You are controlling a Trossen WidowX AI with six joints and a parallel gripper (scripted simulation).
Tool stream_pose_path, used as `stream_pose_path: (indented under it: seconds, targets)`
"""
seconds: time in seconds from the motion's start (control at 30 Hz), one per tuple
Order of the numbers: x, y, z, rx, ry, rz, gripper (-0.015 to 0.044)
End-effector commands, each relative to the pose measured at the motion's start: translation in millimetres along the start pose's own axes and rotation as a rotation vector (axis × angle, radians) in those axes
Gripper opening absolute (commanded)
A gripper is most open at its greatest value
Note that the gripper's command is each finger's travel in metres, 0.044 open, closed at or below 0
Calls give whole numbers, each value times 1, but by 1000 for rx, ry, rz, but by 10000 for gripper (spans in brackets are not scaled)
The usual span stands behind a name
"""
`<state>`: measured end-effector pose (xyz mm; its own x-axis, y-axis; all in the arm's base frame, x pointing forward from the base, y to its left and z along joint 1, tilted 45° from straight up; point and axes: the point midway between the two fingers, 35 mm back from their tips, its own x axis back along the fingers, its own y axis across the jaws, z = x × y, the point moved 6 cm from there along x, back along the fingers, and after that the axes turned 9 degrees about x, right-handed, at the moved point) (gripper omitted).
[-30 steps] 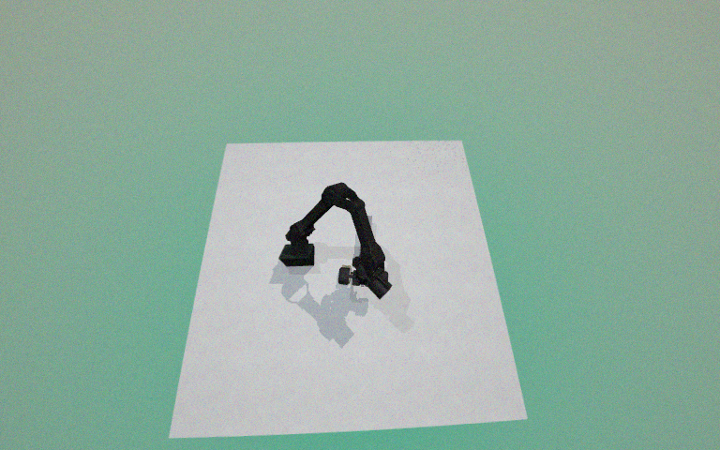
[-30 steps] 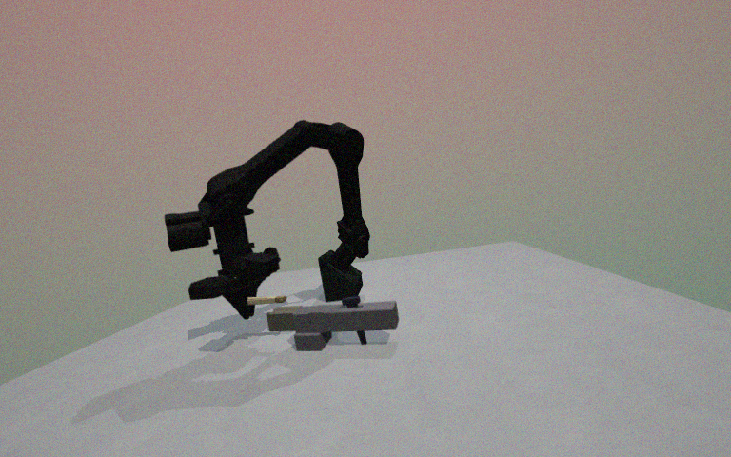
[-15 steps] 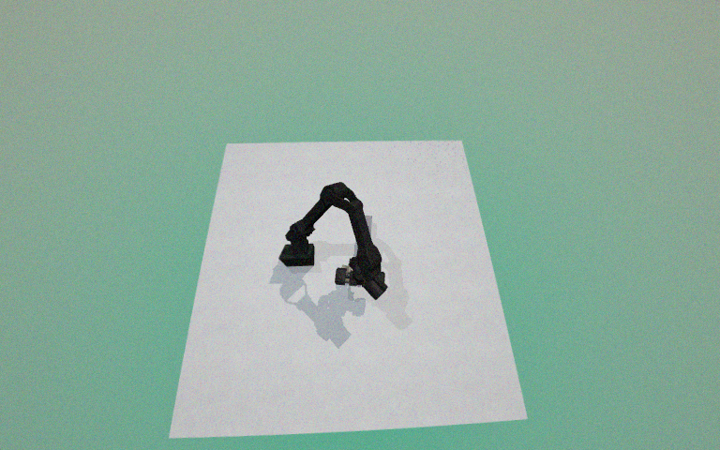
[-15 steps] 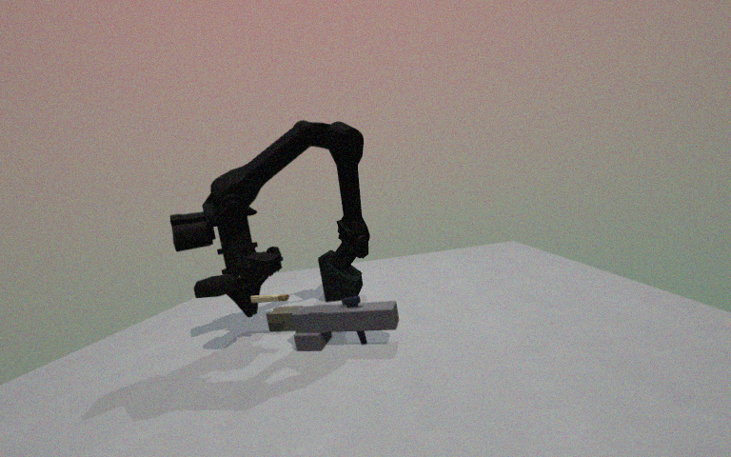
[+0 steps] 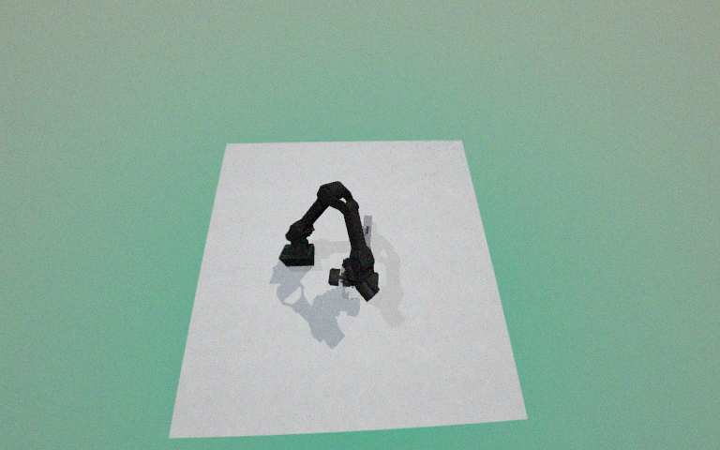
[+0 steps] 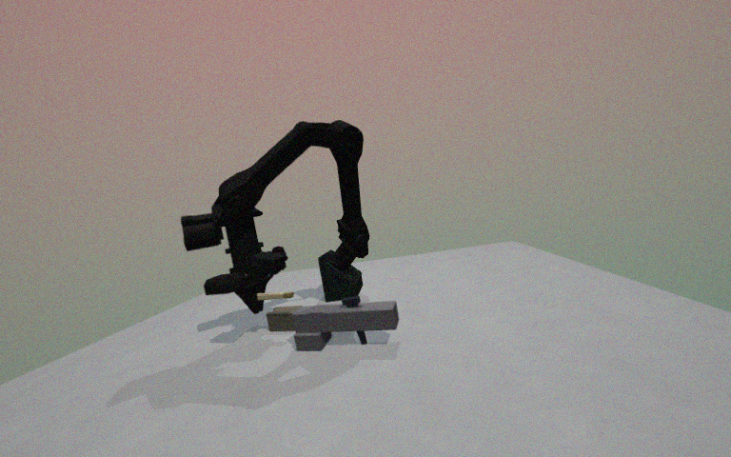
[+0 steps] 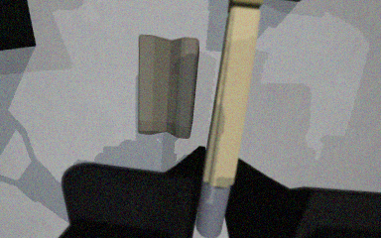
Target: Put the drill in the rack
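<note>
Drill [image 6: 275, 295] [image 7: 233, 99] looks out of the holder and in the end effector [image 5: 344, 277] [image 6: 257, 307] [image 7: 210, 153], which is pinching its grey end. Free/pull-out stage judged done. Key state unconfirmed: dark knob [image 5: 367, 230] [image 6: 350, 301] on the grey beam [image 5: 367, 221] [image 6: 355, 316] is probably the key; can't tell if it's down. Left to do: line drill up over the grooved rack [image 7: 161, 84], lower, release, back off. Not laid down yet.

View differences. Wrist: only clear look at the rack groove; drill runs alongside it, roughly parallel, slight slant, offset to one side. Also shows yellow body vs grey end. Exterior: drill is held off the table [image 5: 265, 371] [image 6: 484, 377] [image 7: 109, 25], about level, near the beam's left end. Small block [image 6: 308, 341] low by the beam could be the rack, can't confirm. Top: arm layout and beam beside forearm; drill not readable there, arm covers that area. No beam identifiable in wrist.
</note>
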<state>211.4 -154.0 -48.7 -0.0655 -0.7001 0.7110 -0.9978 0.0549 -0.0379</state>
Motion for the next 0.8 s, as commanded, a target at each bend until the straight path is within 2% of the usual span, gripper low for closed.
stream_pose_path:
  seconds: [0.0, 0.77]
  targets:
    - [1, 8, 1, 3, 6, 3, 0]
    - [3, 38, 4, 1, 8, 2, 0]
